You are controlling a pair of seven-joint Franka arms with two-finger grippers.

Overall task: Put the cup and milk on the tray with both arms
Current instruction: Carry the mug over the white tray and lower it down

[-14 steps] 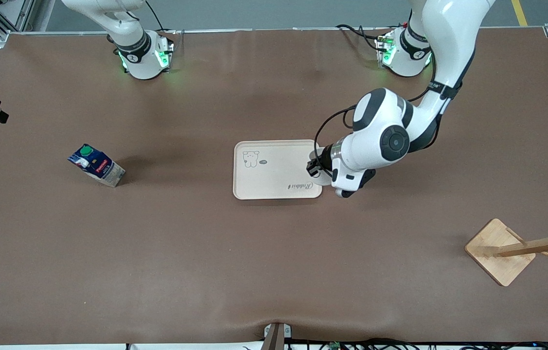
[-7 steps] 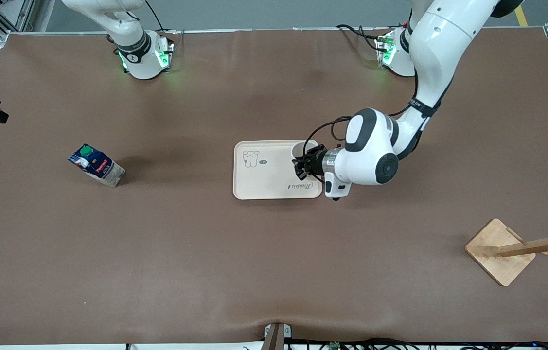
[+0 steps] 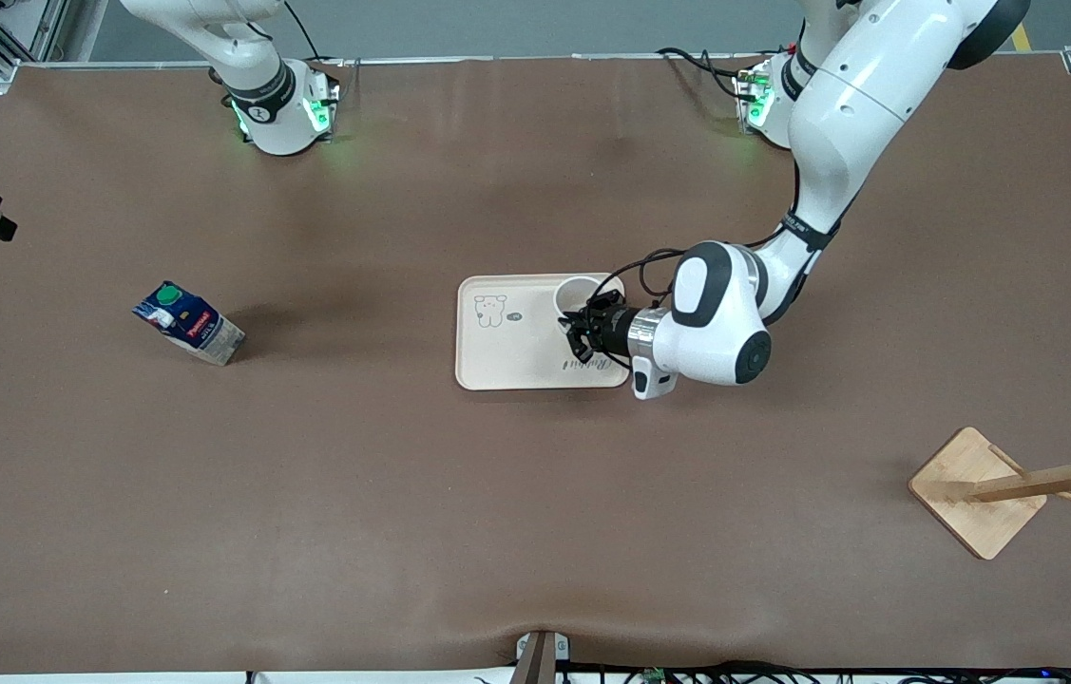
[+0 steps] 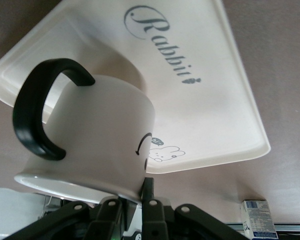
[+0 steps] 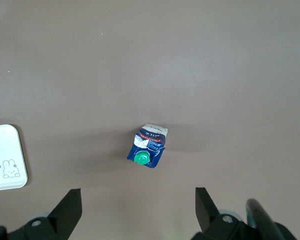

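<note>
The white cup point(image 3: 576, 294) with its black handle point(image 4: 32, 115) is over the corner of the cream tray point(image 3: 516, 356) nearest the left arm's base. My left gripper point(image 3: 581, 332) is shut on the cup's rim point(image 4: 80, 182). The cup's smiley face point(image 4: 142, 147) shows partly, with the "Rabbit" lettering on the tray point(image 4: 205, 100) beside it. I cannot tell whether the cup touches the tray. The dark-blue milk point(image 3: 188, 323) stands tilted on the table toward the right arm's end. My right gripper point(image 5: 138, 205) hangs open high over the milk point(image 5: 149, 148), holding nothing.
A wooden stand point(image 3: 977, 489) with pegs sits near the table's front edge at the left arm's end. The tray's corner point(image 5: 5, 160) shows in the right wrist view. The milk point(image 4: 258, 219) shows small in the left wrist view.
My left arm has carried the cup from the tray's edge inward over the tray, toward the right arm's end. The milk and the right arm have not moved.
</note>
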